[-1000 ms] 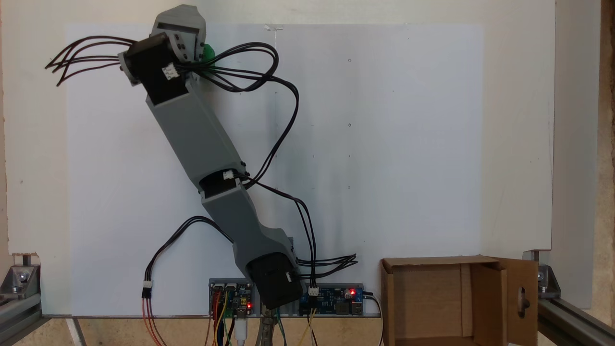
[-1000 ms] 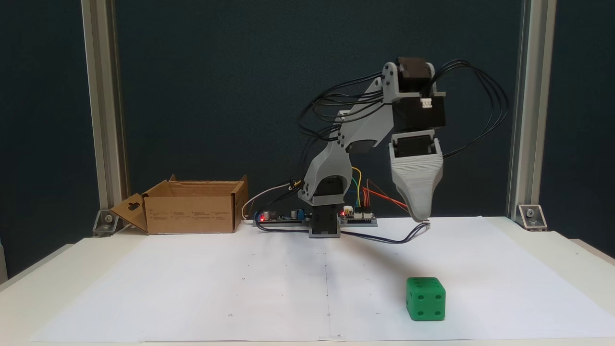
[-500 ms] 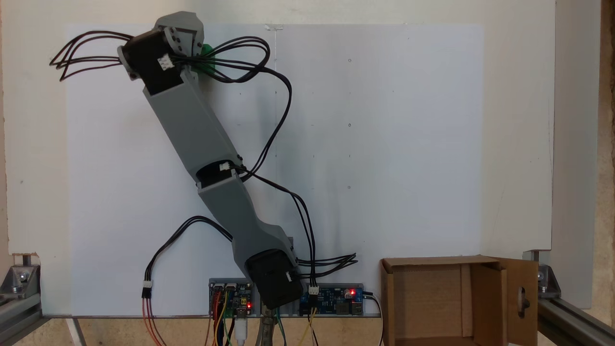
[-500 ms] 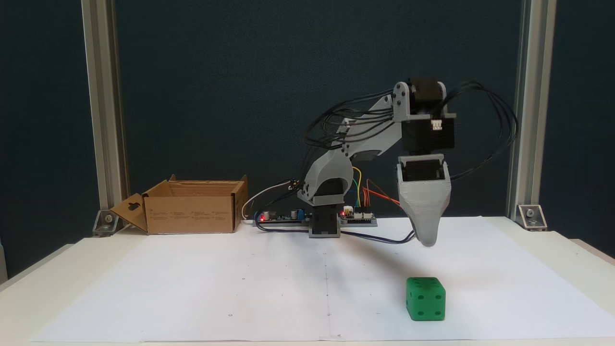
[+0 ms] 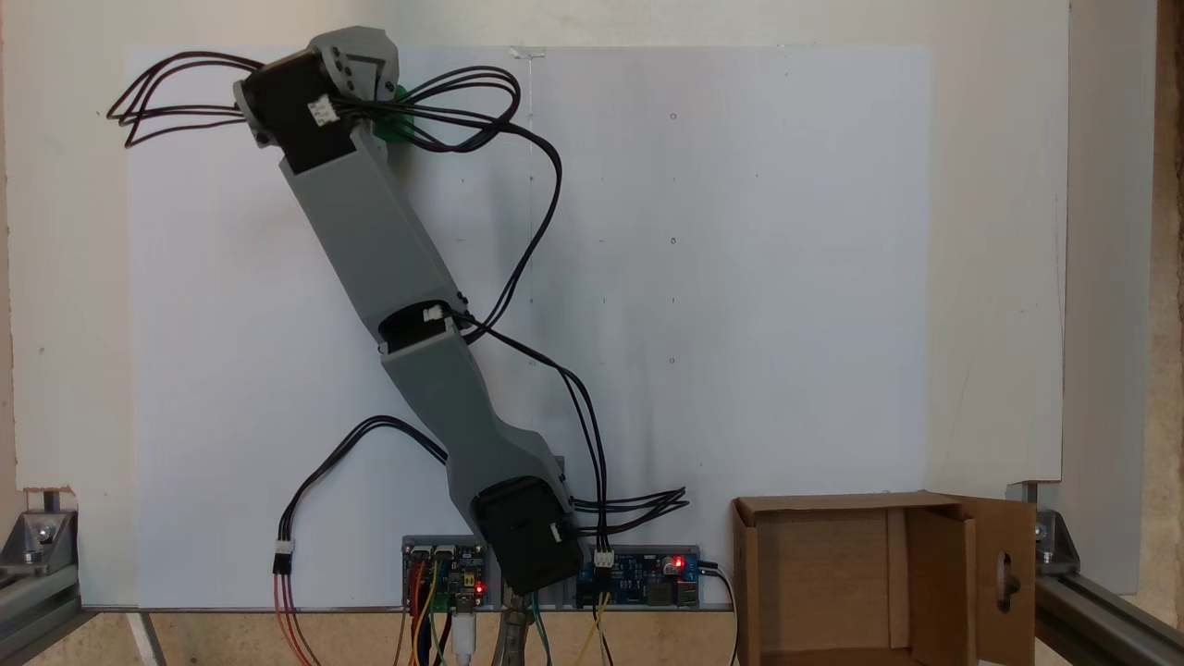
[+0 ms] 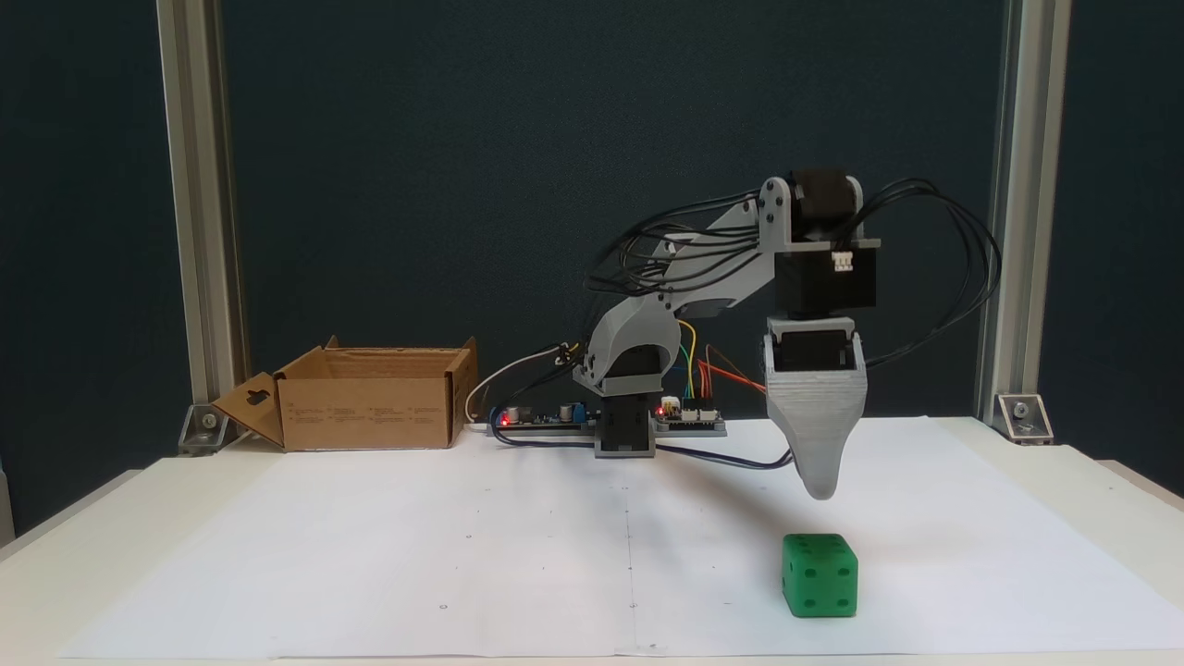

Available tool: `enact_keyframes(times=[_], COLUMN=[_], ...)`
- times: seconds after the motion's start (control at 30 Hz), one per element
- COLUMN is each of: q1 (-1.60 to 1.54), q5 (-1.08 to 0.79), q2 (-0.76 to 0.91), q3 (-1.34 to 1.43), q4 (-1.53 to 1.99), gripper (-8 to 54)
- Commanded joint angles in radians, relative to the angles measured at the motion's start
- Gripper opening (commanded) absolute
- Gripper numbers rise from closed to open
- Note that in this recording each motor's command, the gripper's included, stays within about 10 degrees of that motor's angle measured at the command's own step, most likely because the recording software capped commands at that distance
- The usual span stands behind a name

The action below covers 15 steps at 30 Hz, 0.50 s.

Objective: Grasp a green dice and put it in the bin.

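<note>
The green dice (image 6: 819, 574) sits on the white paper at the front right in a fixed view; from above only a sliver of the green dice (image 5: 399, 129) peeks out beside the wrist. My gripper (image 6: 820, 488) points straight down, its tip a short gap above the dice and apart from it. Only one grey jaw shows, the other lies behind it. From above, the gripper (image 5: 356, 60) is covered by its own housing. The bin (image 6: 370, 412), a brown cardboard box with open flaps, stands far left at the back; seen from above, the bin (image 5: 832, 505) is at the bottom right.
Circuit boards (image 6: 689, 418) with red lights and coloured wires flank the arm's base. Black cables (image 6: 962, 268) loop off the wrist. Aluminium posts (image 6: 1008, 213) stand at both back corners. The white paper sheet (image 6: 462, 555) covers most of the table.
The gripper has come down a little to just over the dice and reached slightly further out. The dice and the bin have not moved.
</note>
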Motion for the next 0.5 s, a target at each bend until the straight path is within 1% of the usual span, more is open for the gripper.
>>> enact_keyframes(times=[0.0,0.47], q1=[0.009,0.009], q5=[0.071,0.072], q2=[0.008,-0.017], q3=[-0.057,-0.057], q4=[0.175,0.175], gripper=[43.3,43.2])
